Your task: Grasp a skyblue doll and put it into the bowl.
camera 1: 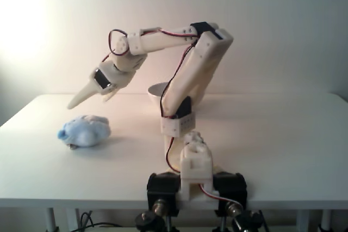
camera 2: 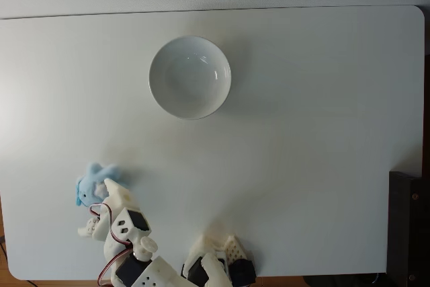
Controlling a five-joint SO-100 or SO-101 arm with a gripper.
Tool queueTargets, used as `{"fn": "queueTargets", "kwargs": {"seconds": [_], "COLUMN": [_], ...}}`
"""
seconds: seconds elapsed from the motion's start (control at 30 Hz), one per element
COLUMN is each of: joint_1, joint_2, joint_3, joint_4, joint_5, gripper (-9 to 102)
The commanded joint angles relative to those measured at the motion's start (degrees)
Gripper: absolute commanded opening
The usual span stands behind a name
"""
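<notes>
White arm folded at the elbow, hand (camera 1: 92, 97) angled down above the skyblue doll (camera 1: 85, 131), fingers wide apart, doll at eight o'clock on the surface (camera 2: 302, 132), bowl (camera 2: 190, 77) at twelve, well apart.

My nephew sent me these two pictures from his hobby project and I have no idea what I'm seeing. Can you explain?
It's a small white robot arm clamped to a white table's edge. One picture looks along the table from the arm's base, the other straight down. Its two-fingered hand hangs in the air above a fuzzy pale-blue plush toy and holds nothing. Its fingers are parted. Farther back stands a round, smooth white bowl, empty.
</notes>
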Motion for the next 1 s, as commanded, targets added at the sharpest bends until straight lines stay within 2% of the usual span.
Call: {"fn": "queueTargets", "kwargs": {"seconds": [0.0,0.27,0.53,0.7,0.8,0.97], "joint_1": [-0.4,-0.8,0.0,1.8,2.1,2.1], "joint_2": [-2.9,-3.4,-8.2,-15.1,-18.7,-21.8], "joint_3": [-3.9,-4.1,-4.3,-4.0,-4.4,-4.4], "joint_4": [-0.7,-0.8,-1.1,-8.5,-13.7,-15.8], "joint_5": [-0.2,-0.2,0.0,0.0,-0.1,-0.1], "gripper": [61,64,85,94,95,95]}}
